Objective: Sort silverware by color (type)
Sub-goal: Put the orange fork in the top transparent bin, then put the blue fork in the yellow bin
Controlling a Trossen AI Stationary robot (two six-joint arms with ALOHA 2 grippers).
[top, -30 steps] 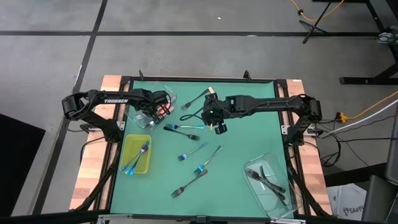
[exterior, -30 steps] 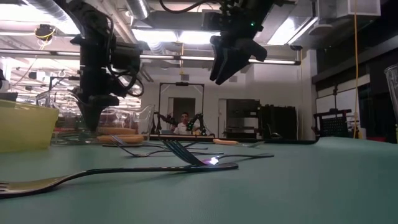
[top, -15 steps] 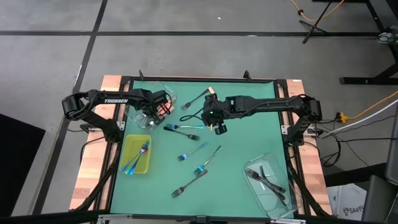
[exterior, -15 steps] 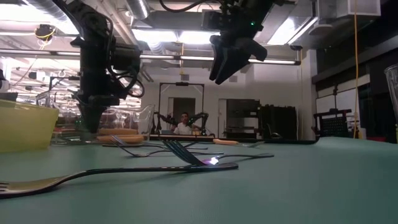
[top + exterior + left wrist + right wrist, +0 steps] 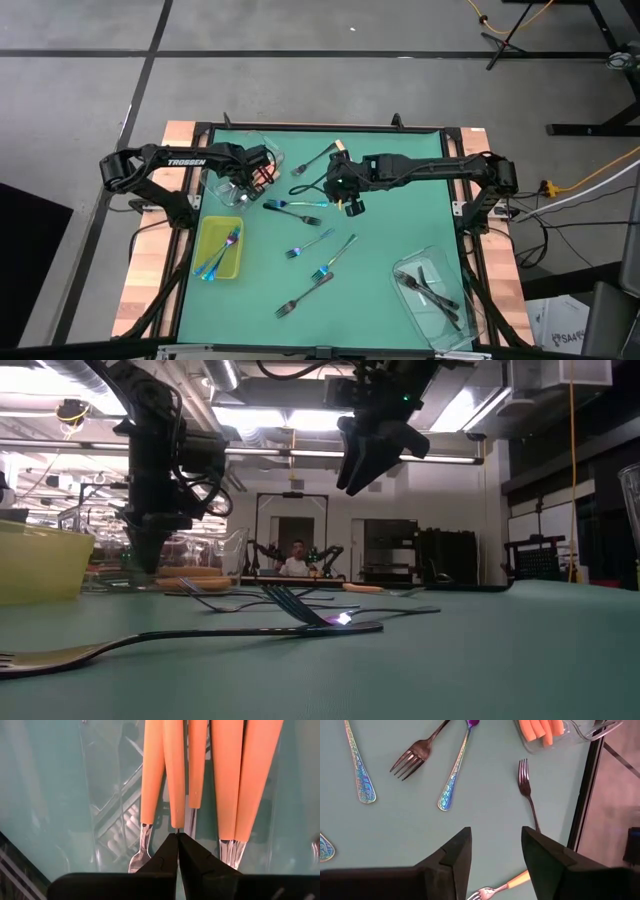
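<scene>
A clear tub (image 5: 236, 190) at the table's far left holds several orange-handled forks (image 5: 225, 775), lying flat with their silver heads toward my left wrist. My left gripper (image 5: 177, 836) points steeply down into it, shut, also seen in the high view (image 5: 252, 178). My right gripper (image 5: 352, 207) hangs open above the table's middle, nothing between its fingers (image 5: 495, 832). Beneath and around it lie iridescent forks (image 5: 455, 775), dark forks (image 5: 527, 790) and one orange-handled fork (image 5: 507, 886), all flat on the green mat. My left gripper's shut fingertips meet right at the end of one orange handle (image 5: 176, 817), where its silver neck begins. The fingers themselves hide what lies under them. I cannot tell whether they touch that fork.
A yellow-green tray (image 5: 205, 232) at the near left holds iridescent forks. A second clear tub (image 5: 440, 312) at the near right holds dark forks. More forks lie scattered over the mat's middle (image 5: 310, 240) and near side (image 5: 298, 297). A person shows far behind the table (image 5: 297, 563).
</scene>
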